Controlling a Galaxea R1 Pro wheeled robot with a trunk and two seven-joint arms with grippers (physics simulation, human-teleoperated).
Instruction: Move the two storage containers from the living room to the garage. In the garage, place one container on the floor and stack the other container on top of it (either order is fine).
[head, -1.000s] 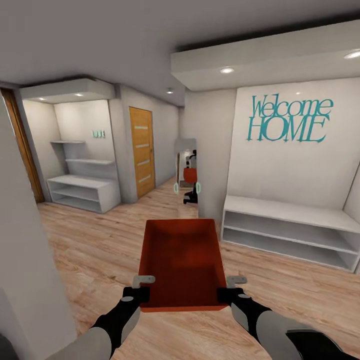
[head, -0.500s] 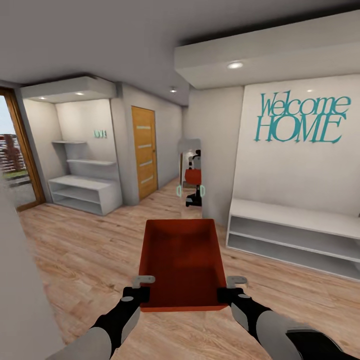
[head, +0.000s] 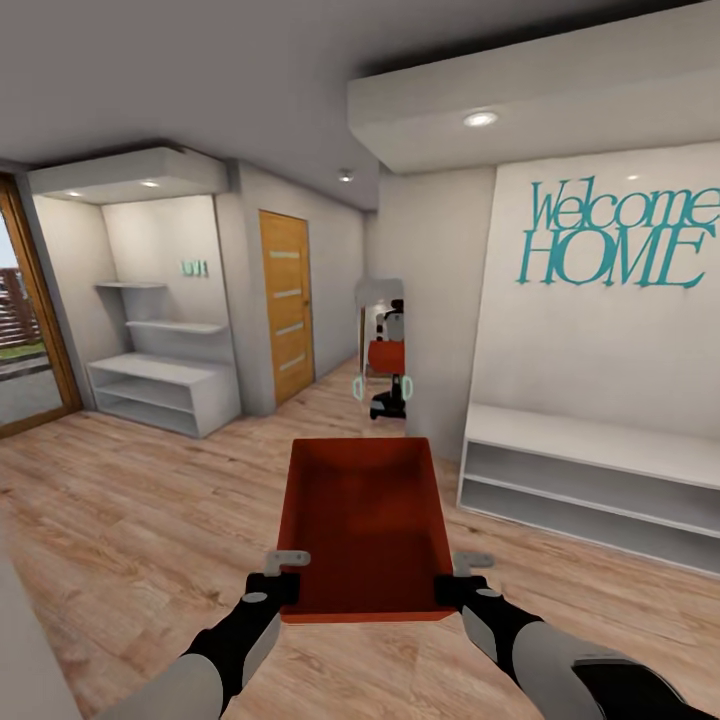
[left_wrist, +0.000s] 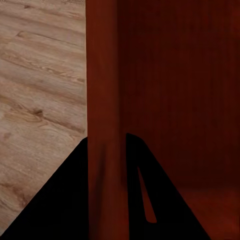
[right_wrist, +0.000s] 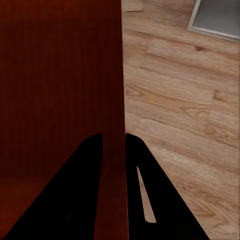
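Observation:
One orange-red storage container (head: 362, 520), open-topped and empty, hangs level in front of me above light wood planks. My left gripper (head: 285, 572) is shut on its near left wall and my right gripper (head: 462, 574) on its near right wall. In the left wrist view the dark fingers of the left gripper (left_wrist: 106, 150) straddle the container's wall (left_wrist: 102, 75). The right wrist view shows the right gripper (right_wrist: 113, 145) pinching the container's other wall (right_wrist: 60, 75) the same way. The garage and its floor are out of view.
A low white bench shelf (head: 600, 470) stands at the right under teal "Welcome HOME" lettering. White shelves (head: 160, 385) fill an alcove at the left, beside an orange-wood door (head: 287, 300). A mirror (head: 385, 360) straight ahead reflects the robot. A glass door (head: 25, 340) is far left.
The camera has moved on: the wall at the near left has mostly slid out of the picture and the glass door shows. The container stays held the same way in both grippers.

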